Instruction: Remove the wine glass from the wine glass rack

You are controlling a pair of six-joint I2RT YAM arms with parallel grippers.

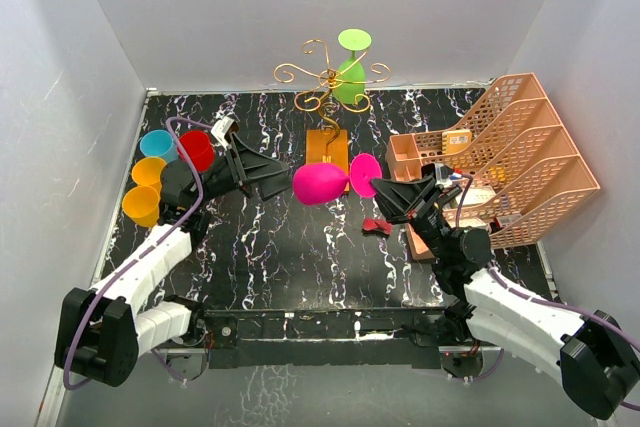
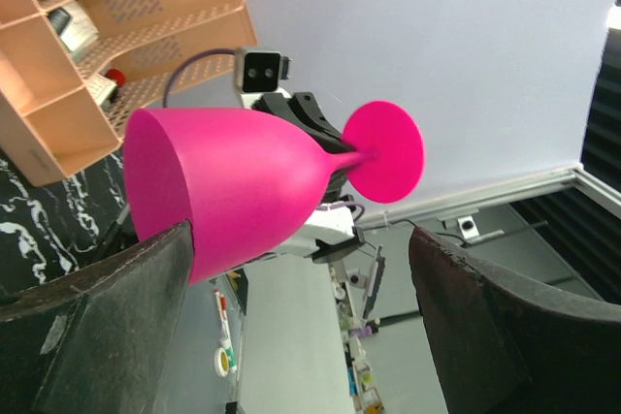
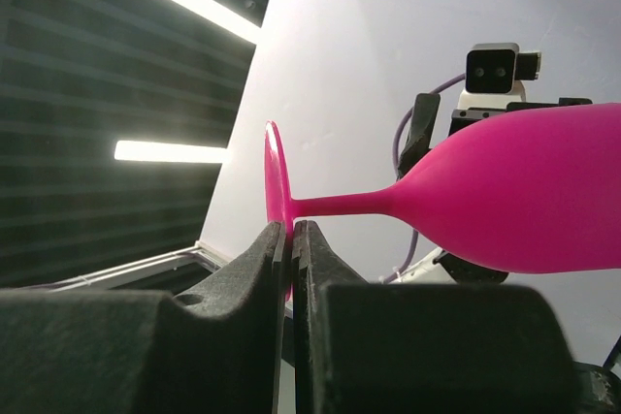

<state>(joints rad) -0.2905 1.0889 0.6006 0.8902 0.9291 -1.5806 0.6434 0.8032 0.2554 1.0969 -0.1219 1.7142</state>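
Black marbled bench (image 1: 280, 247): pink wine glass (image 1: 320, 184) sideways in the air, clear of the wine glass rack (image 1: 327, 147). Your right fingers (image 3: 257, 269) pinch its foot; your left fingers (image 2: 126, 288) spread wide just short of its bowl.

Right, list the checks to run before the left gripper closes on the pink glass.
1. Right gripper shut on the foot of the pink glass: ok.
2. Left gripper open wide: ok.
3. Bowl far enough in between the left fingers: not yet; the fingers are just short of it.
4. Pink glass off the rack, held in the air on its side: ok.
5. Green glass hanging on the rack, apart from both arms: ok.
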